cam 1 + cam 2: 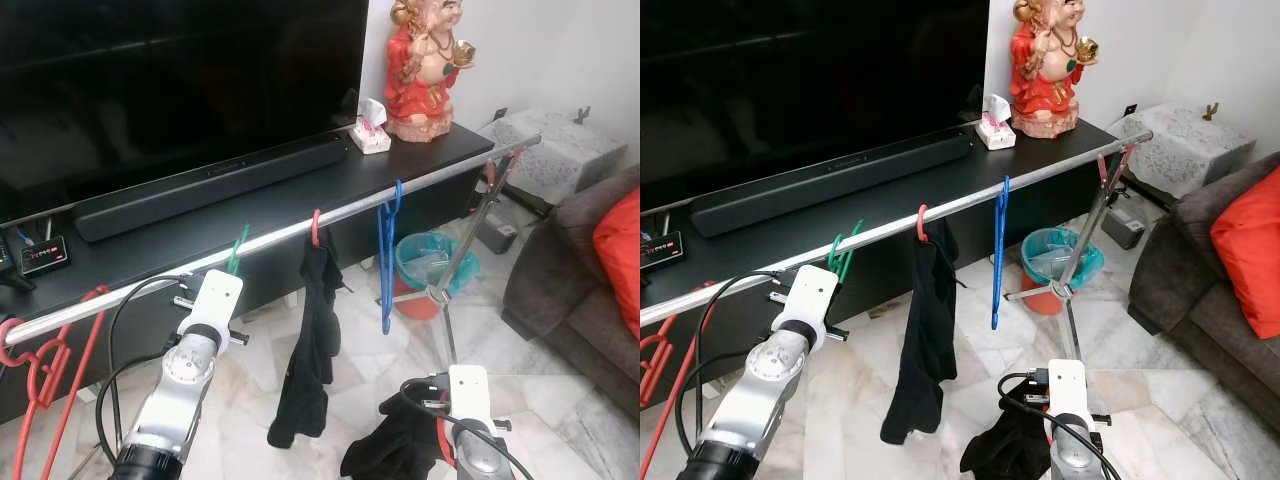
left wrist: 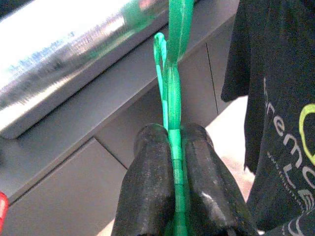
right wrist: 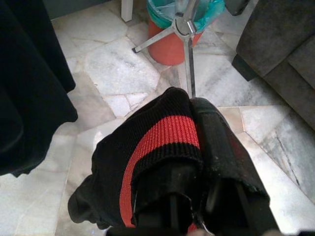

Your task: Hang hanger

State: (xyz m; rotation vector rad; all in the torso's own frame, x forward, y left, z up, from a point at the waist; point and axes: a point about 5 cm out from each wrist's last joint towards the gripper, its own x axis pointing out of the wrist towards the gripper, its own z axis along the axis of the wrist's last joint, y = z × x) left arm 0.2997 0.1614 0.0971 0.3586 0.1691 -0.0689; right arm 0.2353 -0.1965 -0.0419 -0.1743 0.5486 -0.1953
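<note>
The green hanger (image 2: 170,98) is in front of the silver rail (image 1: 290,232), and my left gripper (image 2: 177,147) is clamped on its stem just below the hook, both black fingers (image 2: 150,167) pressed against the green plastic. Along the rail toward my right hang a red hanger (image 1: 315,228) carrying a black garment (image 1: 312,340) with pale lettering, then a bare blue hanger (image 1: 386,255); toward my left, more red hangers (image 1: 45,365) cluster at the rail's near end. My right gripper (image 3: 197,147) sits low over the marble floor (image 3: 113,73), its fingers closed on a black knit cloth with a red stripe (image 3: 157,142) that drapes over them. The rail rests on a metal stand (image 1: 455,262), beside which an orange bin with a teal liner (image 1: 428,268) stands on the floor. Behind the rail, a dark console (image 1: 200,235) bears a soundbar (image 1: 210,185), a television (image 1: 170,80), a tissue box (image 1: 371,130) and a red statue (image 1: 425,65). A grey sofa with a red cushion (image 1: 618,255) lies to my right.
</note>
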